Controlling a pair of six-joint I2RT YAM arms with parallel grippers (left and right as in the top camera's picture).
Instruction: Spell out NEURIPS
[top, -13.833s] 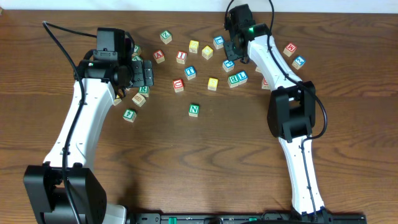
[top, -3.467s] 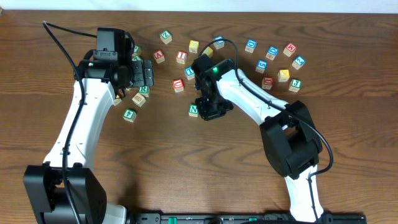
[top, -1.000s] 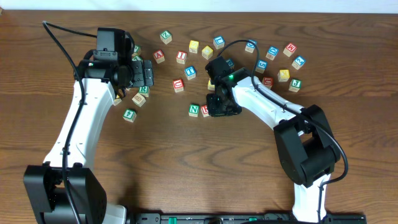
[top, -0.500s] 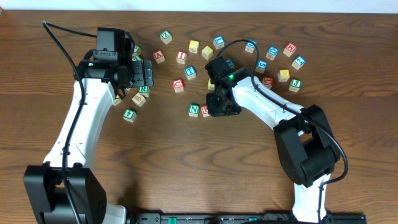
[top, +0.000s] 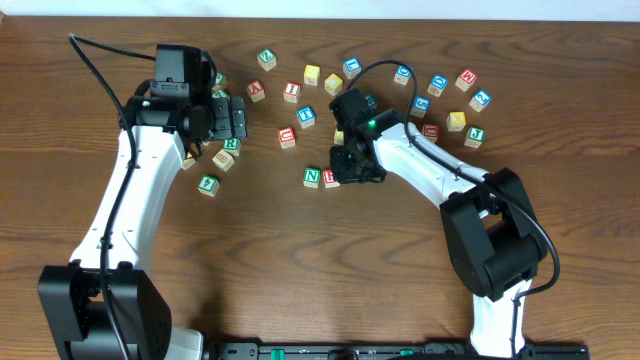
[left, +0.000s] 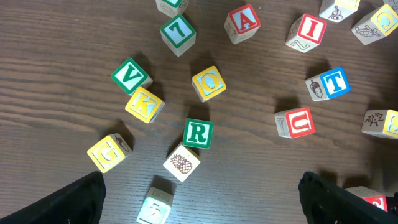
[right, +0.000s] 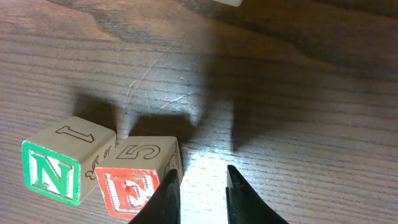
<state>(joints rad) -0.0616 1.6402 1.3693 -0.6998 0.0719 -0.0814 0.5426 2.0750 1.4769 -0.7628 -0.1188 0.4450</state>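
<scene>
The right claw (right: 199, 177) stands low over the table (top: 300, 260), near its middle. Its two fingers (right: 163, 198) are only a narrow way apart, and between them there is nothing but bare wood. The left finger is just beside the right side of the E cube (right: 127, 190); I cannot tell if it touches the cube. The E cube has a red frame and stands just beside the N cube (right: 56, 174), which has a green frame. N is on the left and E on the right, and both sit flat on the wood. In the overhead view these two cubes make a short row, on the near side of the scattered cubes.

The left claw (top: 238, 118) hangs over the left group of cubes with its jaws spread wide, and it holds nothing. Below it, in the left wrist view, the green R cube (left: 198, 133) lies just beside a cube with a pineapple picture (left: 181, 163). The red U cube (left: 295, 122) is to the right of R, apart from it. The red I cube (left: 308, 31) is farther up, near a red A cube (left: 242, 23). A blue T cube (left: 328, 83) lies between I and U. Yellow cubes with K (left: 145, 104), O (left: 208, 82) and G (left: 109, 152) lie around R.

More cubes lie at the far right of the table, but their letters are too small to read.
</scene>
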